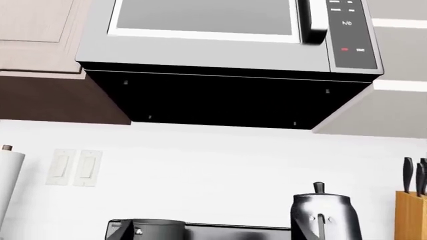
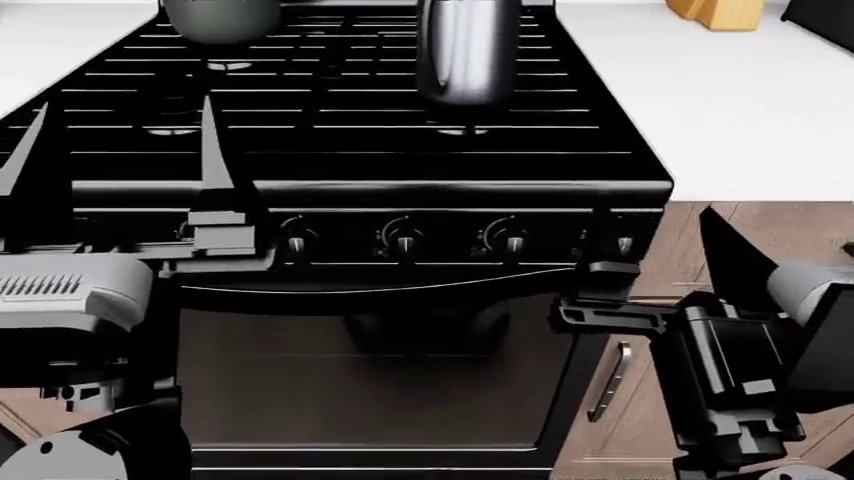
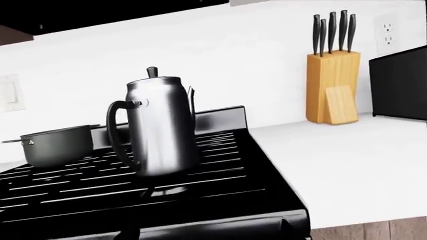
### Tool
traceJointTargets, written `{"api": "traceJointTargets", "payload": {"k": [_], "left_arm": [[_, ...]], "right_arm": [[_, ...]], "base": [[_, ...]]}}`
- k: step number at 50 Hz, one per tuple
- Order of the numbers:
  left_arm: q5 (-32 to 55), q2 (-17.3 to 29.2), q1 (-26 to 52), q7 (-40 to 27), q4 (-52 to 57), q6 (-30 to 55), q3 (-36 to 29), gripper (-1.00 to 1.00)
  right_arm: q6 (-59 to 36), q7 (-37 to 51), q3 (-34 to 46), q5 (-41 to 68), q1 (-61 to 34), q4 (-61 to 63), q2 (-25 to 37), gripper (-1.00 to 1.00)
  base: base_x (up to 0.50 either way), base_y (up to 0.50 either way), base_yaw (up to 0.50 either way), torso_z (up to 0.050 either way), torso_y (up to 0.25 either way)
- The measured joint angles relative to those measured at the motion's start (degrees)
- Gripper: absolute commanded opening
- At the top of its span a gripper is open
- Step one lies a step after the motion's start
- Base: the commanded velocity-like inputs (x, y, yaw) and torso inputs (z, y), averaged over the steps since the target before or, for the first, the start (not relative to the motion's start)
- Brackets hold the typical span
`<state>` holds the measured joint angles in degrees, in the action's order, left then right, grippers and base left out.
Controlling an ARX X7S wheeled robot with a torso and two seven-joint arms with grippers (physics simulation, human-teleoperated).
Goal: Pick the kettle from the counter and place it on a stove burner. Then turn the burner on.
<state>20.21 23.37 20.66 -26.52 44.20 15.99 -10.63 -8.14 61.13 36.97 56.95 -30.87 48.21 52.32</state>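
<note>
The polished-steel kettle (image 2: 467,50) (image 3: 160,130) (image 1: 323,215) stands upright on the black stove grates, over a right-side stove burner (image 3: 163,191), free of both grippers. The white counter (image 2: 747,110) (image 3: 333,160) lies to the stove's right. My left gripper (image 2: 120,150) (image 1: 210,235) hovers open and empty over the stove's front left. My right gripper (image 2: 654,250) (image 3: 207,230) sits open and empty at the stove's front right edge, close to the rightmost knob (image 2: 621,243).
A dark grey pot (image 2: 220,15) (image 3: 57,145) sits on the back left burner. Three more knobs (image 2: 400,238) line the front panel. A knife block (image 3: 331,85) and a black appliance (image 3: 400,82) stand on the counter. A microwave (image 1: 227,35) hangs overhead.
</note>
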Motion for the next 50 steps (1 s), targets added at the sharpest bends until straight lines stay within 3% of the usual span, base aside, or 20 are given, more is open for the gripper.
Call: {"api": "traceJointTargets", "payload": {"k": [13, 50], "left_arm": [[1.9, -0.3, -0.2, -0.3, 0.0, 0.1, 0.5, 1.0], [1.8, -0.2, -1.4, -0.5, 0.3, -2.7, 0.6, 1.0]], "right_arm": [[0.6, -1.3, -0.2, 1.9, 0.4, -0.3, 0.6, 1.0], [0.3, -7.1, 0.4, 7.6, 0.3, -13.0, -1.5, 1.0]], "base": [[0.0, 0.0, 0.0, -0.048, -0.013], [0.0, 0.0, 0.0, 0.0, 0.0]]}}
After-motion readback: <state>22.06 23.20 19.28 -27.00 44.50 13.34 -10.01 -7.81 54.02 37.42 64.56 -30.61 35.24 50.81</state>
